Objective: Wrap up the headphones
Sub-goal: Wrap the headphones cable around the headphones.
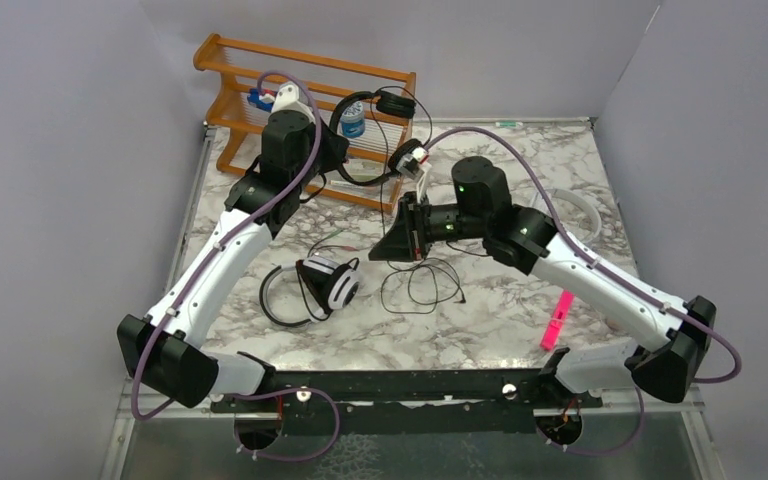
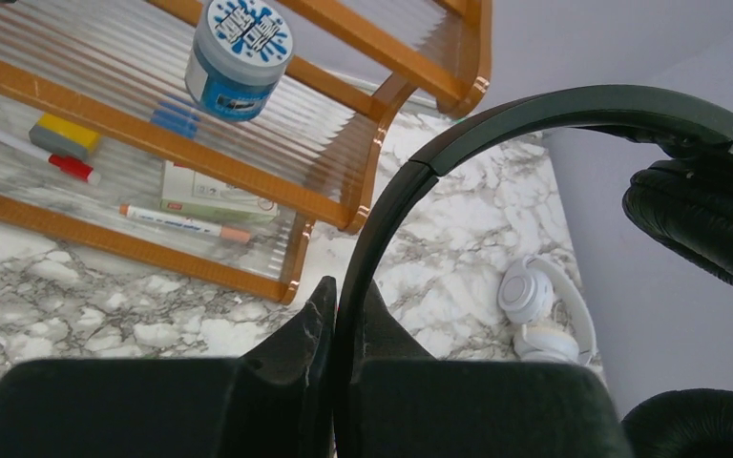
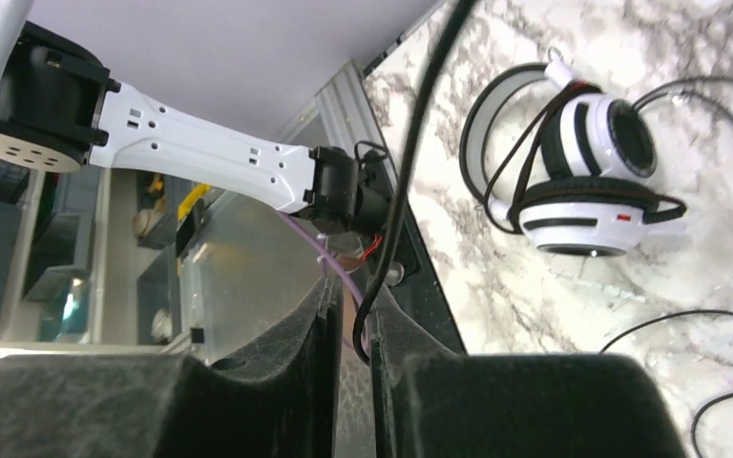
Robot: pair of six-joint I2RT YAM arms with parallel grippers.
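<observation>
The black headphones (image 2: 534, 110) were held aloft near the rack (image 2: 248, 172) at the far side of the table (image 1: 520, 330). Their headband was clamped in the closed left gripper (image 2: 344, 296), apparently so that the cord (image 3: 410, 162) could hang free for winding. That cord was threaded through the narrow gap of the right gripper (image 3: 348, 305); whether it was pinched or merely guided could not be told. The white-black set (image 3: 587, 181) lay on the table nearby and the white set (image 2: 539, 315) further off, both clear of the working space.
</observation>
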